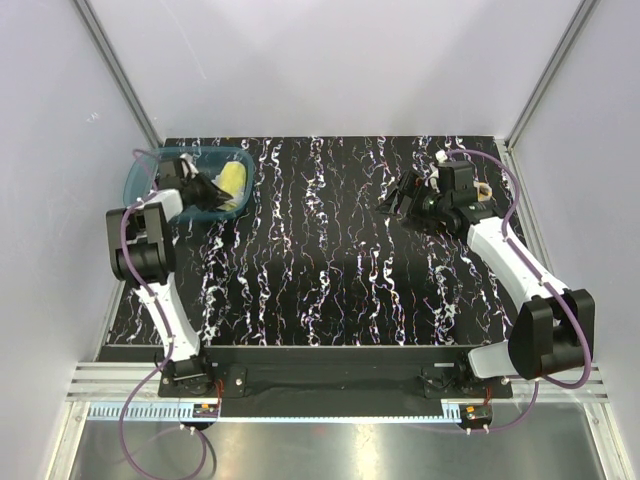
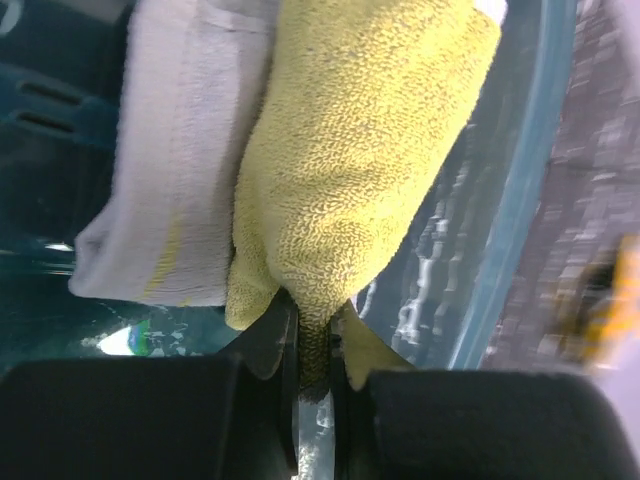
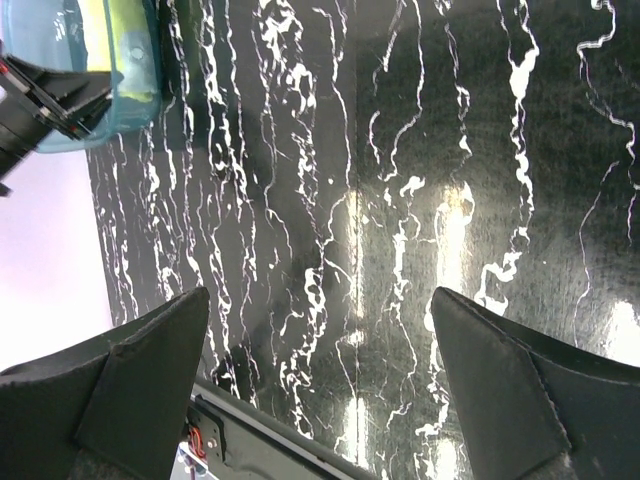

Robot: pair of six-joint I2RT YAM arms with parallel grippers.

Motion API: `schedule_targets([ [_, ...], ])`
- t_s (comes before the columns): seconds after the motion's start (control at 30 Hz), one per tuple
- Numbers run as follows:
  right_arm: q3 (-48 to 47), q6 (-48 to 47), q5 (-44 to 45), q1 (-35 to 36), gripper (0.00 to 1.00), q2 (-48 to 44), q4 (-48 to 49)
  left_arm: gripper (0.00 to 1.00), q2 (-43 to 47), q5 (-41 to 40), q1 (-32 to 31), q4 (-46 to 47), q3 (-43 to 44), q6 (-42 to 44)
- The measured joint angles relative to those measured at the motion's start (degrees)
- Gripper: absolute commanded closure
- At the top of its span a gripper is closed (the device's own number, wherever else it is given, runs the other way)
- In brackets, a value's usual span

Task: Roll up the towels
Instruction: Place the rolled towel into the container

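Note:
A pale yellow towel (image 2: 360, 150) with a grey-beige side (image 2: 170, 150) lies folded inside the teal basin (image 2: 520, 200). My left gripper (image 2: 315, 350) is shut on the yellow towel, a pinch of its terry cloth squeezed between the two black fingers. From above, the left gripper (image 1: 205, 185) reaches into the basin (image 1: 135, 180) at the table's far left, beside the yellow towel (image 1: 233, 181). My right gripper (image 1: 395, 200) hovers open over the far right of the table. Its fingers stand wide apart around bare tabletop, the right gripper (image 3: 320, 295) holding nothing.
The black marbled tabletop (image 1: 330, 270) stretches between the two arms. The basin (image 3: 100, 110) sits near the table's left edge and back corner. White enclosure walls stand on three sides. A metal rail (image 1: 330, 385) runs along the near edge by the arm bases.

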State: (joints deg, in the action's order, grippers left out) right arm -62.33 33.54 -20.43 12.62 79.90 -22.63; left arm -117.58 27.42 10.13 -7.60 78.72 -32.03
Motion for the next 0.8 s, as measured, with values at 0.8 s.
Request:
schedule_targets([
  [0.8,-4.55,-0.59,-0.07,-0.04,0.01,0.07,-3.78,0.67,-6.82,23.39,6.03,26.08,-2.43,-26.82],
])
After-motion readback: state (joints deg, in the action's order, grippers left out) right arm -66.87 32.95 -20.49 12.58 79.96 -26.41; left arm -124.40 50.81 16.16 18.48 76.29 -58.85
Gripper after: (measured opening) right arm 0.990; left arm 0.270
